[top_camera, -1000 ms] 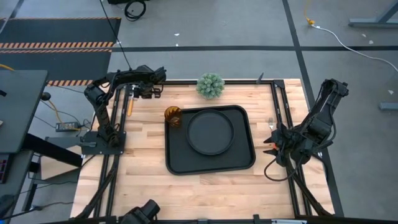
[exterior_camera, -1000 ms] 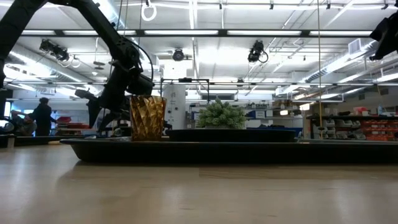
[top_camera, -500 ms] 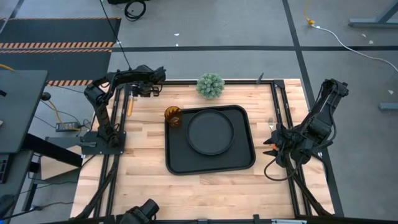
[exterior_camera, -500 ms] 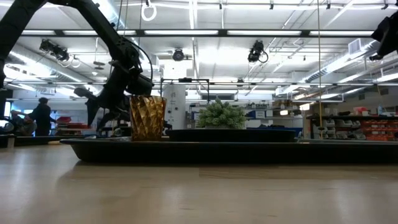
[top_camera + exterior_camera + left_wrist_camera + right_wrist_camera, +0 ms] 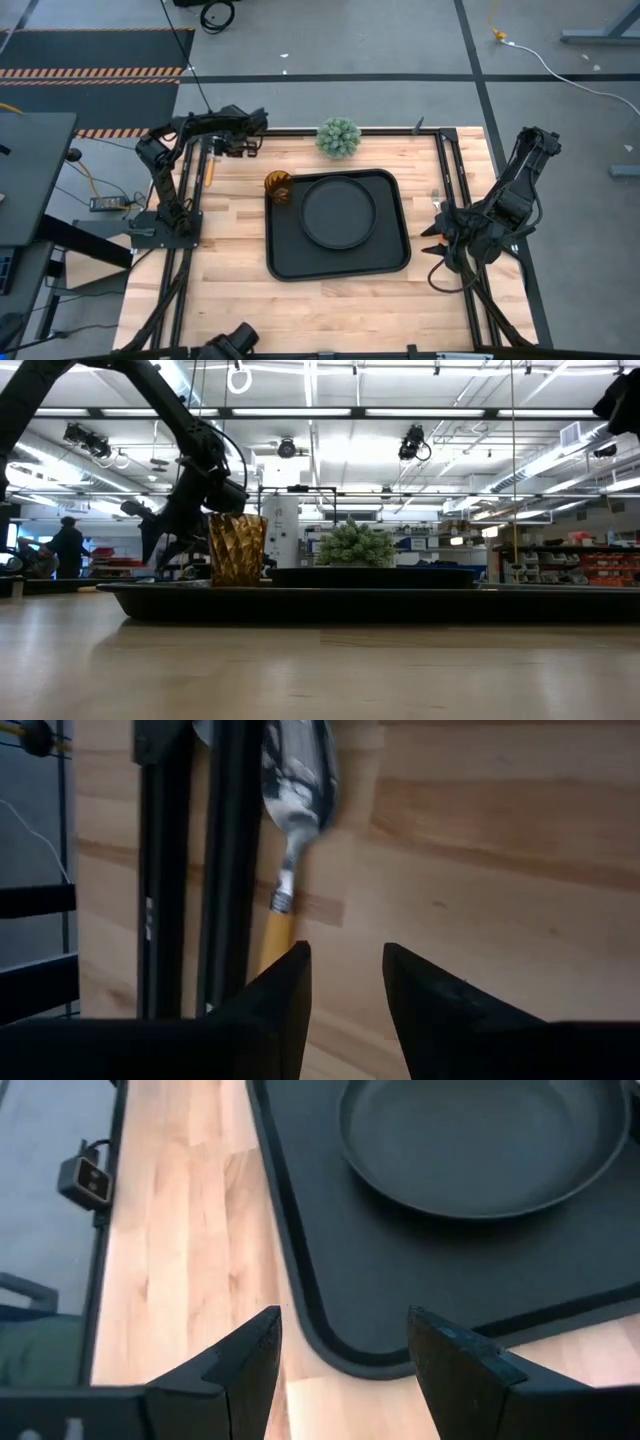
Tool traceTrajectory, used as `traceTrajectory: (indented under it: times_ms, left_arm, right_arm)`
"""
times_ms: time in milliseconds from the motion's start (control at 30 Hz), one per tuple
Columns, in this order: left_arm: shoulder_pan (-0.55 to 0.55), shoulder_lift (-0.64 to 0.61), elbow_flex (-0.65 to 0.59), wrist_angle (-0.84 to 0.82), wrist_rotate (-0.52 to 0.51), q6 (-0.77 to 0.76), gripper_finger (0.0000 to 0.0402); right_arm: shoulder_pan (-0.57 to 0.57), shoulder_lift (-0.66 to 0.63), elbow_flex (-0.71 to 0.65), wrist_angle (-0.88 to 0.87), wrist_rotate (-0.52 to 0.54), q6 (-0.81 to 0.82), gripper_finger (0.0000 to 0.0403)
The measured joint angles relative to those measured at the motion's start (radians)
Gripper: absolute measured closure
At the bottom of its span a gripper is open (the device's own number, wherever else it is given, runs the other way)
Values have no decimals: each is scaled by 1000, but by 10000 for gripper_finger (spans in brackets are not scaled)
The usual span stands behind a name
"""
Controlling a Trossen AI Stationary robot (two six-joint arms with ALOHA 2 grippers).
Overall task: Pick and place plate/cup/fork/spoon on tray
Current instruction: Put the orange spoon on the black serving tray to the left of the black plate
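Note:
The black tray lies mid-table with the round black plate on it. The amber cup stands upright at the tray's far left corner. The spoon, silver bowl and yellow-orange handle, lies flat on the wood along the black rail at the table's left edge. My left gripper hovers open just above and beside its handle, with bare wood between the fingers. The fork's silver tines show at the right edge. My right gripper hangs open near them, just right of the tray.
A small green plant stands at the far edge behind the tray. Black frame rails run along the table's left and right sides. Bare wood lies left of the tray and toward the near edge.
My right gripper has tipped a little at the wrist and stays open. The left gripper and all the things on the table have kept still.

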Motion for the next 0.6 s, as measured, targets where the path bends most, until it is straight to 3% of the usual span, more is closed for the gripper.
traceTrajectory:
  times_ms: [200, 367, 600]
  left_arm:
    - [-28, 0, 0, 0, 38, 12, 269]
    - [-59, 0, 0, -1, 35, 25, 269]
    - [-91, -8, 0, -73, -79, 67, 269]
  right_arm:
    - [0, 0, 0, 7, -90, -3, 181]
    - [0, 0, 0, 24, -106, -26, 181]
    - [0, 0, 0, 50, -104, -73, 181]
